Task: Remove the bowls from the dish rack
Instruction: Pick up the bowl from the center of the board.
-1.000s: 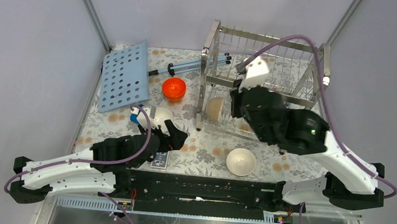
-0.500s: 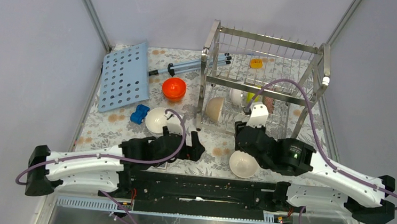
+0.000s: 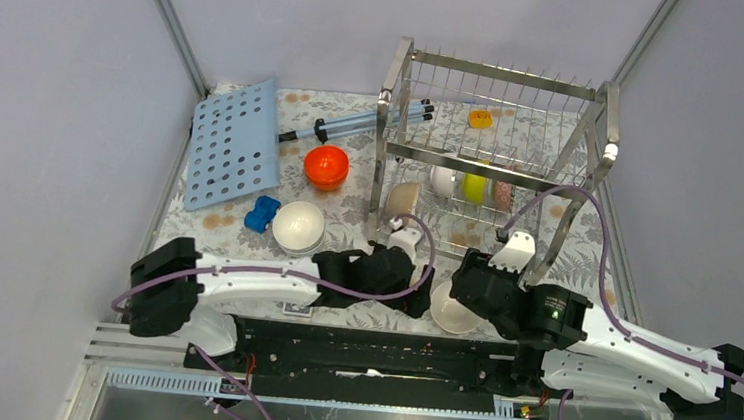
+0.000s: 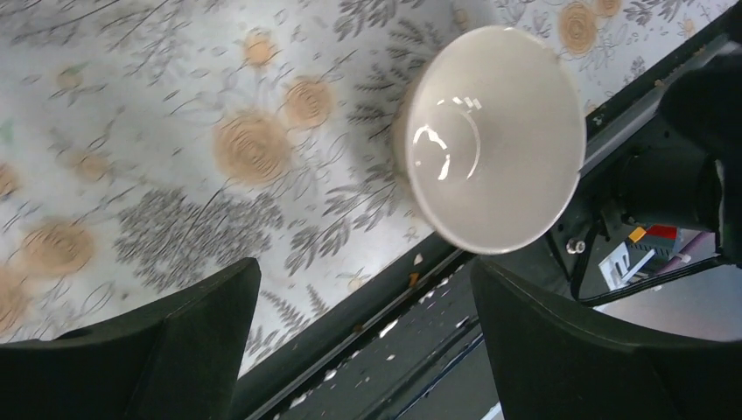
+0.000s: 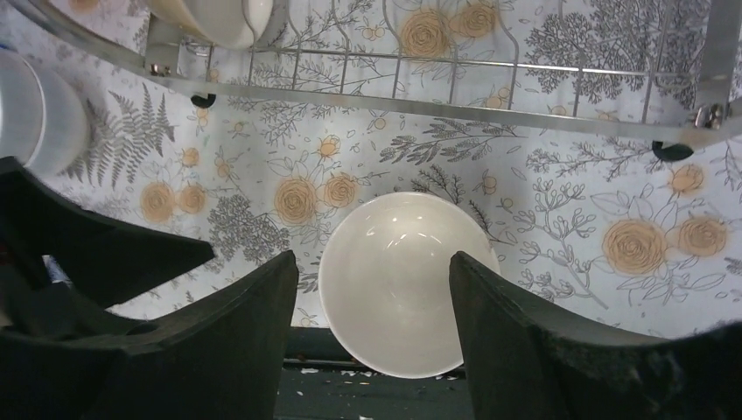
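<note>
The dish rack (image 3: 482, 169) stands in the upper right of the overhead view, at the far side of the table. It is a tall two-tier frame of shiny steel tubing, with thin wire rungs running across each level. On its lower tier several bowls stand on edge in the slots: a matte beige bowl (image 3: 404, 201) at the left end, then a glossy white one (image 3: 442, 180), a yellow-green one (image 3: 474, 188) and a pinkish one (image 3: 502, 193). A small yellow piece (image 3: 480, 118) lies on the upper tier.

Lower down, in the bottom centre near the table's front edge, a smooth white bowl (image 5: 402, 280) sits upright on the flowered tablecloth (image 3: 206, 227), round and shiny inside. The right gripper (image 5: 372, 332) hangs over it with its black fingers spread wide; the bowl shows between them and they are not closed on it. The left gripper (image 4: 363, 341) is just beside the same bowl, its jaws as wide apart as can be and holding nothing.

Left of the rack are stacked white bowls (image 3: 298, 226), a small blue block (image 3: 262, 213), a bright orange bowl (image 3: 325, 165), a clear tube (image 3: 355, 125) and, at the upper left, a flat light-blue board (image 3: 235, 144) full of round holes.
</note>
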